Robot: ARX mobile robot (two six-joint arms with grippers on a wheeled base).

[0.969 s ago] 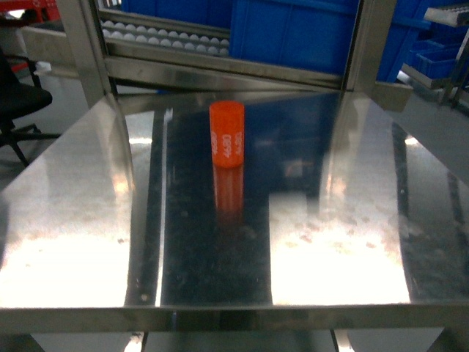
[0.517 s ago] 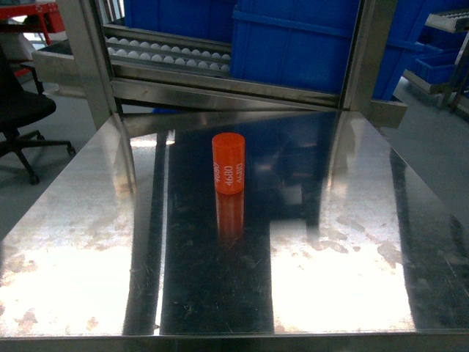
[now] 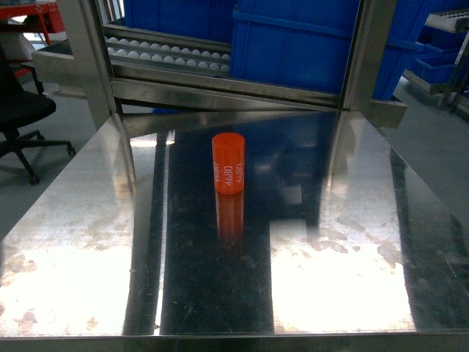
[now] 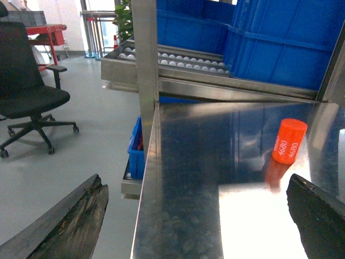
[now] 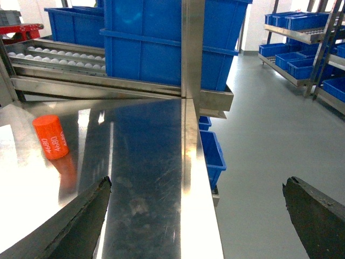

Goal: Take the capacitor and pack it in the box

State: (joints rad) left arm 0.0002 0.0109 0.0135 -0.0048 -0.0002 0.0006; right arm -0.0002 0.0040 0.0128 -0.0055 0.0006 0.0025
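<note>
Your orange capacitor [image 3: 228, 163] marked 4680 stands upright mid-worktop [image 3: 88, 220] on polished steel, blue bins [image 3: 293, 44] behind, while left gripper [image 4: 188, 216] and right gripper [image 5: 197, 216] hover wide apart, empty.

Before me a polished steel table [image 3: 88, 242] | behind it a roller conveyor [image 3: 168, 51] carrying blue bins [image 3: 293, 44] | black office chair [image 4: 29, 91] on the grey floor to my left | shelving with small blue bins [image 5: 294, 21] to my right.

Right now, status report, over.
Both grippers open, empty, off the table's sides. Orange capacitor upright mid-table, untouched. No box on the table. Nothing in the way.
</note>
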